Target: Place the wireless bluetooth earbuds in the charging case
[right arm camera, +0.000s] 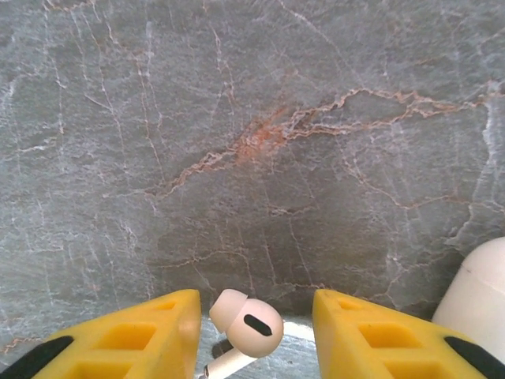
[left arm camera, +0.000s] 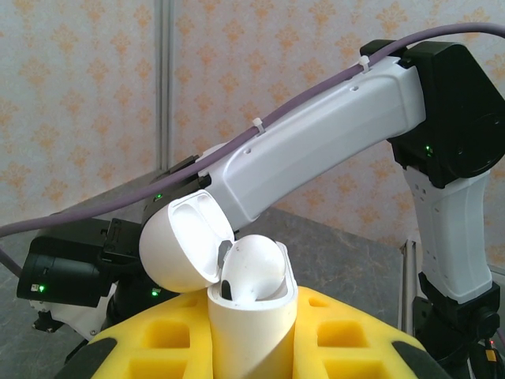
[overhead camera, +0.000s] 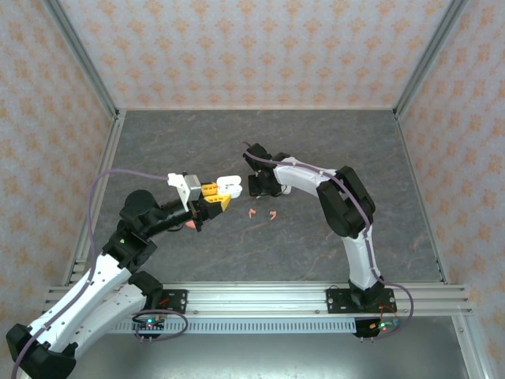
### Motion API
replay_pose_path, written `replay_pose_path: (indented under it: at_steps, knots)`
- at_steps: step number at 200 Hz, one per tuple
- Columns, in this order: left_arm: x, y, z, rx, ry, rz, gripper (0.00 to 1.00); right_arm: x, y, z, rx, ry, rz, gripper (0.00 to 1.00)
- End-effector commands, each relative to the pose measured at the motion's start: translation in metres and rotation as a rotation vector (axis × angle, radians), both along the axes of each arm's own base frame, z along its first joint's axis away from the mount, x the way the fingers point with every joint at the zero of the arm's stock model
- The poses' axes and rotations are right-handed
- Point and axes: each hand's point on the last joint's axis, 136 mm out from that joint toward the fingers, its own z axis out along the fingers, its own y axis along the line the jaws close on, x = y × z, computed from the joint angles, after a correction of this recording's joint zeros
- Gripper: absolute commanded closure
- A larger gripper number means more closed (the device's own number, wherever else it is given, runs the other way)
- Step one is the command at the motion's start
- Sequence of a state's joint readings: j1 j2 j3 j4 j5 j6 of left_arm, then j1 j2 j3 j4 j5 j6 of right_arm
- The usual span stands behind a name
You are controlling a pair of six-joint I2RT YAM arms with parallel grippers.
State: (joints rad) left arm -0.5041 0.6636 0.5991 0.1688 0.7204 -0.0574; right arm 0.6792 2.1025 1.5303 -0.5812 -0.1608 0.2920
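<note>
My left gripper (overhead camera: 215, 195) is shut on the white charging case (left arm camera: 252, 316), holding it upright above the table between its yellow fingers (left arm camera: 158, 339). The lid (left arm camera: 185, 245) is swung open, and one white earbud (left arm camera: 252, 268) sits in the case. My right gripper (right arm camera: 256, 316) is down at the table and open. A second white earbud (right arm camera: 246, 325) lies on the surface between its yellow fingers (right arm camera: 134, 335), touching neither. Two coral-red earbuds (overhead camera: 251, 212) (overhead camera: 272, 214) lie on the table just in front of the right gripper (overhead camera: 260, 186).
The grey marbled tabletop (overhead camera: 237, 142) is walled by patterned panels with metal frame posts. The right arm's white link (left arm camera: 316, 142) crosses close behind the held case. A white rounded shape (right arm camera: 483, 288) shows at the right edge of the right wrist view.
</note>
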Motion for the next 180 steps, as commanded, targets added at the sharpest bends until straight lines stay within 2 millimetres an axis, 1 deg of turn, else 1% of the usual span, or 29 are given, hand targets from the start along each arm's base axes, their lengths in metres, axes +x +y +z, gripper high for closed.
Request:
replay_pose_path:
  at_steps: [1, 21, 61, 122, 158, 180]
  knots:
    - [-0.002, 0.001, 0.006, -0.004, -0.032, 0.007, 1.00, 0.002, 0.007, -0.001, 0.021, 0.004, -0.010, 0.61]
    - [-0.001, 0.001, 0.005, -0.002, -0.028, 0.008, 1.00, 0.001, 0.013, -0.001, 0.034, 0.006, 0.009, 0.64]
    - [-0.001, 0.000, 0.005, -0.002, -0.028, 0.008, 1.00, -0.001, 0.027, 0.002, 0.044, -0.006, 0.050, 0.64]
    - [-0.001, 0.001, 0.004, 0.000, -0.026, 0.010, 1.00, 0.000, 0.038, 0.002, 0.036, -0.015, 0.101, 0.63]
    - [-0.001, 0.000, 0.003, 0.000, -0.025, 0.009, 1.00, 0.004, 0.038, 0.002, 0.019, -0.029, 0.121, 0.63]
    - [-0.001, 0.001, 0.003, 0.000, -0.025, 0.011, 1.00, 0.005, 0.039, 0.003, 0.010, -0.031, 0.130, 0.61]
